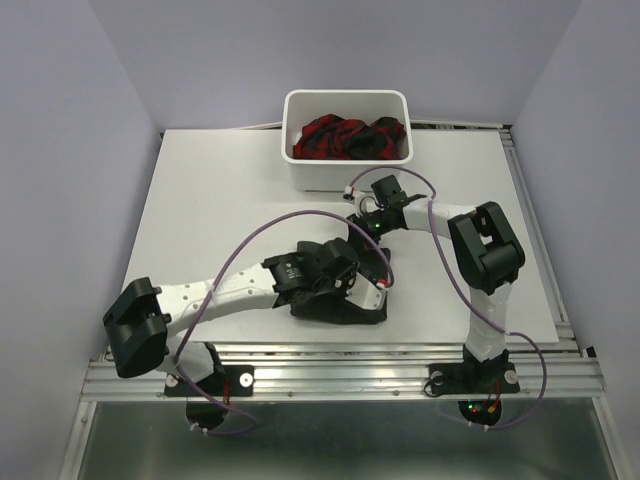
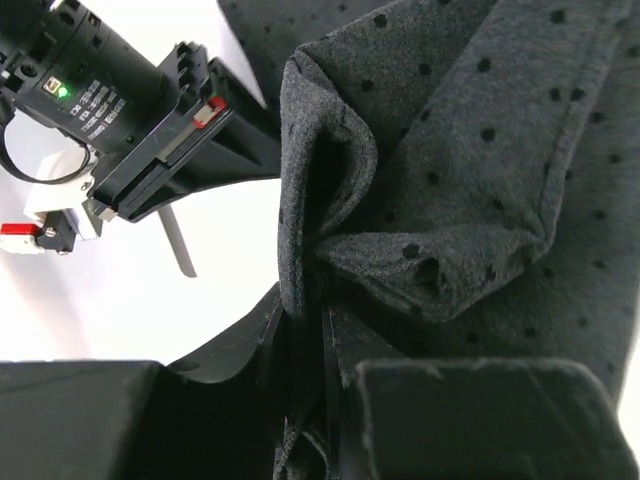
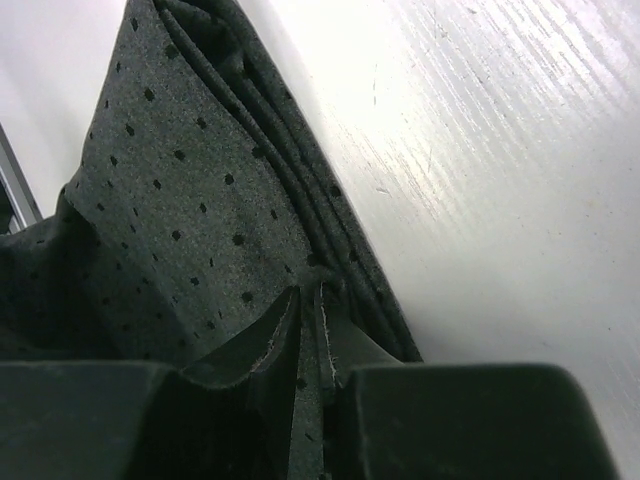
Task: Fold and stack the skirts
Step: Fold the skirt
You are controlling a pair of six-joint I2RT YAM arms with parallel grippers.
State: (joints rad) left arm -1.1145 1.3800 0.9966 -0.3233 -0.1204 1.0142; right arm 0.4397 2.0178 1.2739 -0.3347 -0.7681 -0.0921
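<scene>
Grey skirt (image 1: 345, 312) — pinched, left pincer (image 2: 322, 385), right pincer (image 3: 310, 345)

Nothing can be read for certain. The only lettering is a few lines of tiny white print on a black wrist housing (image 2: 95, 100), beside its green light (image 2: 63, 92), in the left wrist view; it is too small to make out.

We see the left arm (image 1: 215, 292) and right arm (image 1: 487, 250): white links, black joints, looping lilac cables (image 1: 245, 248), green lights (image 2: 62, 92).
</scene>
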